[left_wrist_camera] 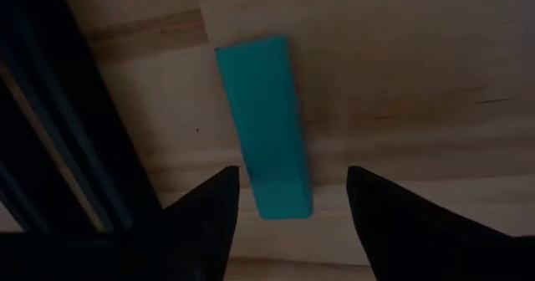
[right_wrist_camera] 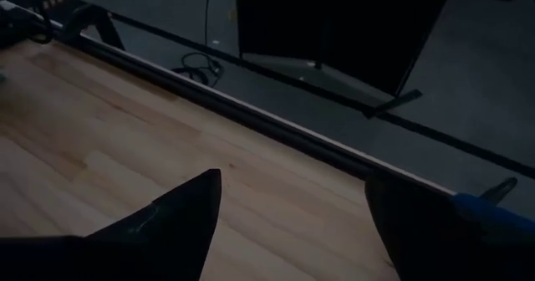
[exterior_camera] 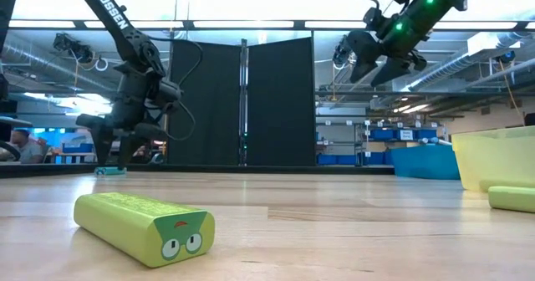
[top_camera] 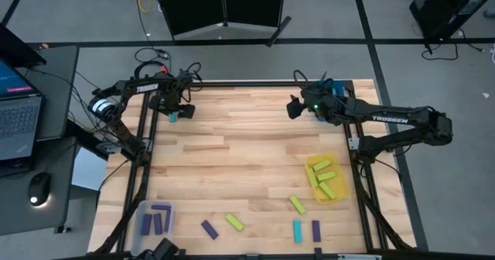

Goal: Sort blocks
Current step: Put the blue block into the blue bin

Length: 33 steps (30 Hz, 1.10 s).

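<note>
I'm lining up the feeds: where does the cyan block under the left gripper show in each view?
High view: cyan block at the table's far left corner, below the left gripper.
Low view: a small cyan sliver on the far table edge, under the left arm.
Left wrist view: centre frame, lying between the open jaws.
Right wrist view: not in it.
Shared landmark: the left gripper directly over it.

Purple, cyan, yellow-green blocks (top_camera: 233, 222) scattered flat

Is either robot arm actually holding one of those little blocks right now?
No. The left end effector straddles a cyan block on the table, fingers apart from it; the right end effector is open and empty.
</note>
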Each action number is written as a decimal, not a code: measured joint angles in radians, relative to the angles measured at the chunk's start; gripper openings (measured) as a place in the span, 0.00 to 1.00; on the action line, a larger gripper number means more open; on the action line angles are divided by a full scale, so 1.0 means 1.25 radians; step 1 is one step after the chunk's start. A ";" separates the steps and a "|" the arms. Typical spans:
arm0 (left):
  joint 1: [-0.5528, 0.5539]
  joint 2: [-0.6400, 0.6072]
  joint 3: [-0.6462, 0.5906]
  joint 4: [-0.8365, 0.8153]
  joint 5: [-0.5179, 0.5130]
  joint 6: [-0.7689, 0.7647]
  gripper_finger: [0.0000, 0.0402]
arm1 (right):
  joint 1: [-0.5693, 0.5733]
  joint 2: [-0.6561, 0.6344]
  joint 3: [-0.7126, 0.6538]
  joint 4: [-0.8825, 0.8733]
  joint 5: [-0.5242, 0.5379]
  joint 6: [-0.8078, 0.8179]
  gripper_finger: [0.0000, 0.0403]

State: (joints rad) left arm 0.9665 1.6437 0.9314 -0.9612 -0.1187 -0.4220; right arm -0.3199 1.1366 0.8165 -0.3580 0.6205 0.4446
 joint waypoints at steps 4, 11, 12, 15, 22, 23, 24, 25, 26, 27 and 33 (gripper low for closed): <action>-0.001 0.009 0.003 -0.003 -0.006 -0.005 0.52 | 0.000 0.000 0.000 0.013 0.000 -0.003 0.76; -0.002 0.010 0.008 0.000 -0.018 -0.044 0.53 | 0.000 0.000 0.000 0.026 0.000 -0.029 0.76; -0.001 0.010 0.008 -0.002 -0.022 -0.047 0.54 | 0.000 0.000 0.000 0.027 0.000 -0.037 0.76; -0.002 0.004 0.008 -0.026 -0.023 -0.059 0.56 | 0.000 0.000 0.000 0.028 0.000 -0.049 0.75; -0.079 -0.130 -0.004 -0.052 -0.028 -0.062 0.58 | 0.016 0.000 0.000 0.042 0.000 -0.091 0.76; -0.095 -0.171 -0.013 -0.028 -0.042 -0.067 0.58 | 0.019 0.000 0.000 0.047 0.000 -0.100 0.75; -0.111 -0.219 -0.027 -0.002 -0.055 -0.074 0.58 | 0.021 0.000 0.000 0.054 0.000 -0.107 0.75; -0.130 -0.271 -0.044 0.022 -0.067 -0.086 0.58 | 0.023 0.000 0.000 0.065 0.000 -0.113 0.75; -0.148 -0.323 -0.064 0.048 -0.076 -0.105 0.57 | 0.025 0.000 0.000 0.078 0.000 -0.122 0.75; -0.166 -0.374 -0.087 0.070 -0.077 -0.130 0.57 | 0.029 0.000 0.000 0.087 0.000 -0.128 0.75; -0.278 -0.608 -0.265 0.155 -0.161 -0.289 0.57 | 0.047 0.000 0.000 0.159 -0.001 -0.186 0.75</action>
State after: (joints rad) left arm 0.6189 0.8834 0.6004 -0.7676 -0.3203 -0.7833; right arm -0.2613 1.1366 0.8165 -0.1588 0.6196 0.2123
